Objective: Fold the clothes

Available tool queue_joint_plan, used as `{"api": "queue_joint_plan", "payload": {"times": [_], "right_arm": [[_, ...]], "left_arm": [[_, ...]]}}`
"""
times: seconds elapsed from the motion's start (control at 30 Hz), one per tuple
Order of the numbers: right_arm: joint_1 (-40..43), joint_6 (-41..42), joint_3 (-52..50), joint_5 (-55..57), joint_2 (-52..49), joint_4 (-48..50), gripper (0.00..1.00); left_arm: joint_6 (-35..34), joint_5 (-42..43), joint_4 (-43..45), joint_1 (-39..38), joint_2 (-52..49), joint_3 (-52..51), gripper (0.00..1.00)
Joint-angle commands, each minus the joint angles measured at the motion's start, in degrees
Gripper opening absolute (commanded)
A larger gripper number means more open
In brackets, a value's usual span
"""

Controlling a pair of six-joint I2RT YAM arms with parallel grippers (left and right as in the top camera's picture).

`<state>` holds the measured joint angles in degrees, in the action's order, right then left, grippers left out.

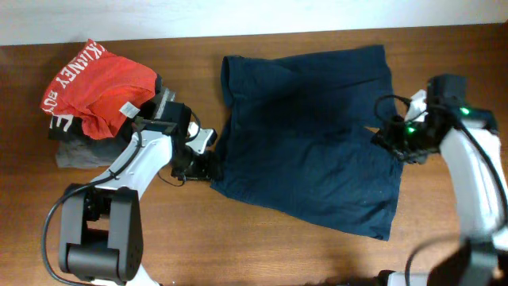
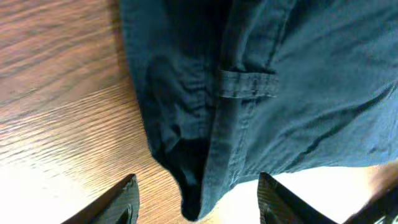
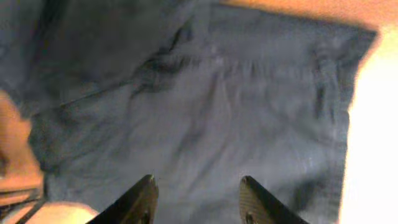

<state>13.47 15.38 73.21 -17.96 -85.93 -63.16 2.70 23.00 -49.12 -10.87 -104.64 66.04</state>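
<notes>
The navy-blue garment (image 1: 305, 135) lies spread flat in the middle of the table (image 1: 262, 254), between the two arms. The left gripper (image 1: 208, 164) stands at its left edge, near the lower corner. In the left wrist view its fingers (image 2: 127, 200) are apart, and the corner of the cloth, with a belt loop (image 2: 249, 84) a little further in, lies between them without being pinched. The right gripper (image 1: 390, 143) is at the opposite, right edge, about halfway along it. Its jaws are apart as well, over the cloth, and they hold nothing. So each arm has its own edge directly before it, and the garment stretches from one claw to the other. I judge that the fold must carry the lower edge up. The red garment (image 1: 99, 87) on the grey folded pile (image 1: 75, 155) lies apart, further left.
</notes>
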Motion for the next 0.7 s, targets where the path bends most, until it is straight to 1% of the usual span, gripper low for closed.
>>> {"api": "queue_joint_plan", "payload": {"times": [0.0,0.03,0.07,0.1,0.17,0.27,0.33,0.47,0.57,0.63,0.67], "right_arm": [[0.2,0.1,0.0,2.5,2.2,-5.7,0.49],[0.2,0.1,-0.2,3.4,2.3,-7.6,0.52],[0.2,0.1,-0.7,3.9,2.3,-9.3,0.52],[0.2,0.1,-1.8,3.8,2.3,-10.4,0.52],[0.2,1.2,-5.1,3.9,2.3,-10.8,0.52],[0.2,4.5,-10.4,3.8,2.3,-9.7,0.53],[0.2,6.4,-15.0,3.9,2.3,-8.3,0.56],[1.8,9.2,-21.9,4.1,2.3,-6.0,0.57],[4.5,9.6,-26.4,4.0,2.3,-5.7,0.58],[6.5,9.6,-28.9,3.8,2.3,-5.2,0.62],[7.1,9.6,-29.9,3.7,2.3,-4.4,0.63]], "left_arm": [[3.2,-2.8,0.9,-1.0,1.5,-1.6,0.48],[3.2,-3.7,1.3,-1.1,1.5,-1.9,0.41],[3.2,-4.3,2.0,-1.1,1.5,-2.2,0.30],[3.2,-4.5,2.4,-1.1,1.5,-2.4,0.22],[3.2,-5.9,2.5,-1.1,1.5,-2.6,0.02],[3.2,-7.2,2.2,-1.1,1.5,-2.6,0.01],[3.2,-7.2,2.6,-1.1,1.5,-2.6,0.01],[3.2,-7.2,3.2,-1.1,1.5,-2.6,0.01],[3.2,-7.2,3.3,-1.1,1.5,-2.6,0.01],[3.2,-7.2,3.4,-1.1,1.5,-2.6,0.01],[3.2,-7.2,3.5,-1.1,1.5,-2.6,0.01]]}}
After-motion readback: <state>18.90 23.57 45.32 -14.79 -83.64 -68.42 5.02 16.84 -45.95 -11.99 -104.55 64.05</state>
